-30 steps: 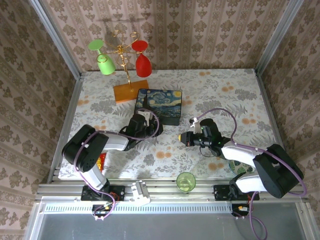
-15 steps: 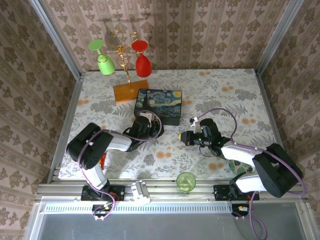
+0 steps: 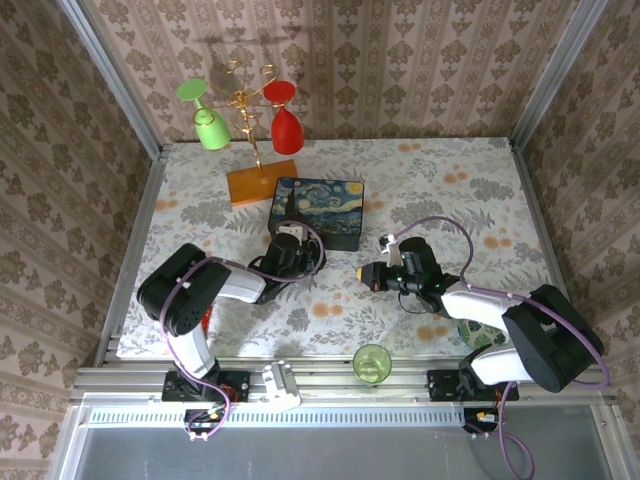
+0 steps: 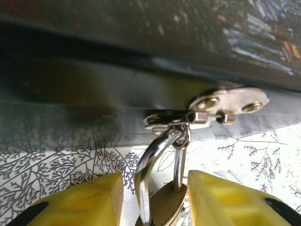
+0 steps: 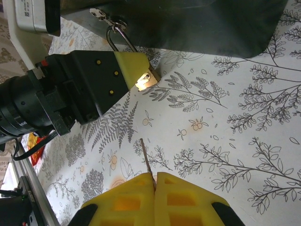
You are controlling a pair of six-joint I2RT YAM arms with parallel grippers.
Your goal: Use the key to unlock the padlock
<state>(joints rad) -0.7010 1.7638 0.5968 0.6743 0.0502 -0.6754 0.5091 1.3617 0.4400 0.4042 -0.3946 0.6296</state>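
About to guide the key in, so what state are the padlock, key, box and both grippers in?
padlock, hanging from the hasp, key not in it
key, pinched in right gripper, blade sticking out
box, lid shut
left gripper, open, straddling padlock
right gripper, shut on key

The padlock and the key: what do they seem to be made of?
Padlock: the body looks like brass, a dull yellow-gold metal. Its shackle looks like polished steel, silvery with bright reflections.
Key: probably thin grey metal, seen as a dark sliver; it is too small to tell the finish.
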